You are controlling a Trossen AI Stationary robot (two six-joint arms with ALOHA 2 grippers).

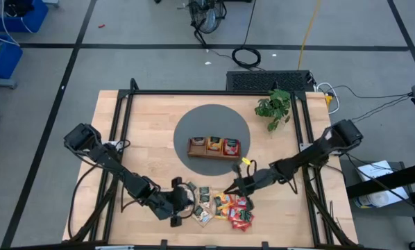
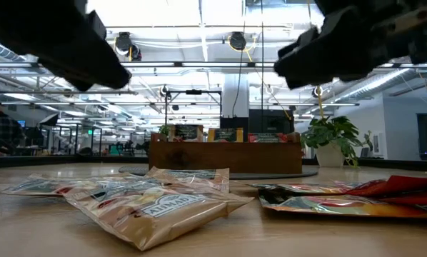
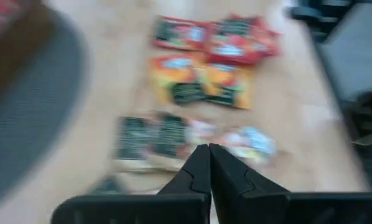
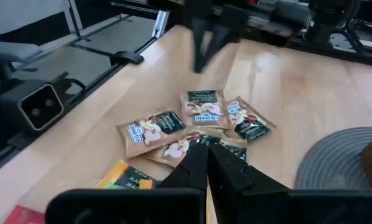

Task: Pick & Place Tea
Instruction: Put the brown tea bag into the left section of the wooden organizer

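Several flat tea sachets lie in a loose pile near the table's near edge: pale ones with green labels, orange ones and red ones. My left gripper hovers shut just left of the pile. My right gripper hovers shut over the pile's far right part. In the low view both grippers, left and right, hang clear above the table.
A brown wooden tray with sachets standing in its compartments sits on a round grey mat beyond the pile. A potted green plant stands at the far right. Black frame rails run along the table's sides.
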